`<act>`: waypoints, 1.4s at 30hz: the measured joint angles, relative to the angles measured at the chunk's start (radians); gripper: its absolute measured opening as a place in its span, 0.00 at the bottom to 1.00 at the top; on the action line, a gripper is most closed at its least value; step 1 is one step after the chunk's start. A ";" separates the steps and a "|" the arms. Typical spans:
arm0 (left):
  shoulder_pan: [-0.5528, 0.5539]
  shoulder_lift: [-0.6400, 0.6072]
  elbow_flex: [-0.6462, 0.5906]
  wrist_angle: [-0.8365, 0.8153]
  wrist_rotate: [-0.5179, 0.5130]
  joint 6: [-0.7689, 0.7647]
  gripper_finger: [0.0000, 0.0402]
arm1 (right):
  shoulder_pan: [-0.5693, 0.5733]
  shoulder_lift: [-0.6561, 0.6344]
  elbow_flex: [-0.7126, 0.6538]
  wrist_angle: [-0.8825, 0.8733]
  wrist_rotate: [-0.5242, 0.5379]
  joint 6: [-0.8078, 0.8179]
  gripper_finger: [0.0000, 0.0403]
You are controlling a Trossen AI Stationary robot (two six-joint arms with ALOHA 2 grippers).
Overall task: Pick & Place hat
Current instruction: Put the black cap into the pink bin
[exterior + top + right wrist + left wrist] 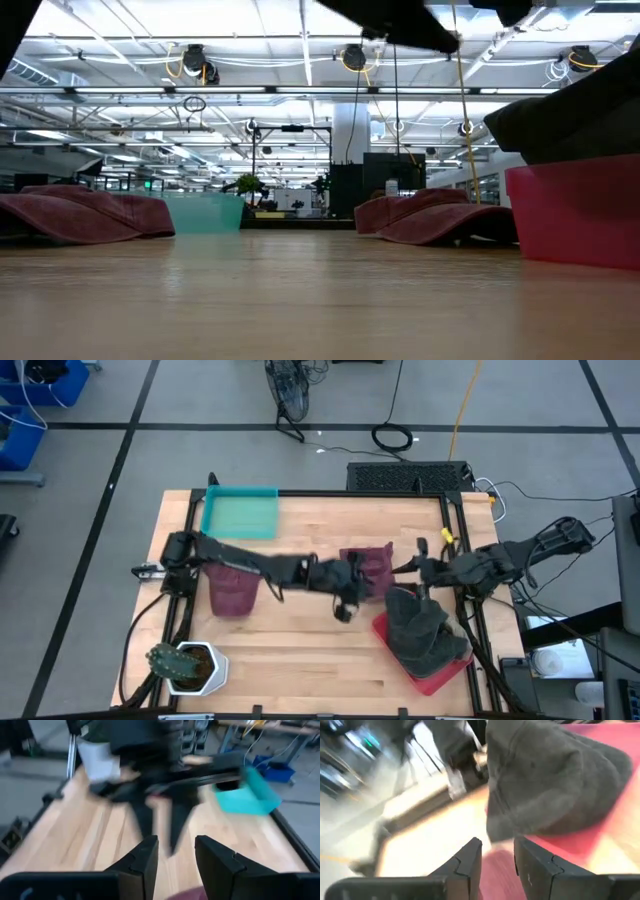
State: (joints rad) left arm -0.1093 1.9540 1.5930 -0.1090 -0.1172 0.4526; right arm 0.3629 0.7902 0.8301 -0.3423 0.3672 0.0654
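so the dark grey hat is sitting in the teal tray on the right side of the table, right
Not quite: the dark grey hat sits in the red tray on the right side of the table, as the high view shows. The teal tray is at the far left.

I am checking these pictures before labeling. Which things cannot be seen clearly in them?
- Left gripper: jaws apart and empty in the left wrist view; high view too small to confirm.
- Red tray: mostly covered by the dark hat; cut off at the low view's edge.
- Right wrist view: the other arm is blurred.
- Maroon hat, high view: partly hidden by arms.
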 joint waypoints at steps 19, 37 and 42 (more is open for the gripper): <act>0.171 -0.538 -0.653 0.479 0.125 -0.360 0.30 | 0.230 0.501 0.479 -0.571 -0.016 0.332 0.29; 0.153 -0.603 -0.708 0.501 0.153 -0.383 0.30 | 0.248 0.711 0.528 -0.755 -0.284 0.729 0.29; 0.161 -0.603 -0.708 0.502 0.154 -0.380 0.30 | 0.247 0.713 0.514 -0.790 -0.264 0.785 0.29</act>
State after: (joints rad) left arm 0.0520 1.3510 0.8852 0.3933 0.0364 0.0731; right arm 0.6094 1.5034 1.3445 -1.1324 0.1036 0.8505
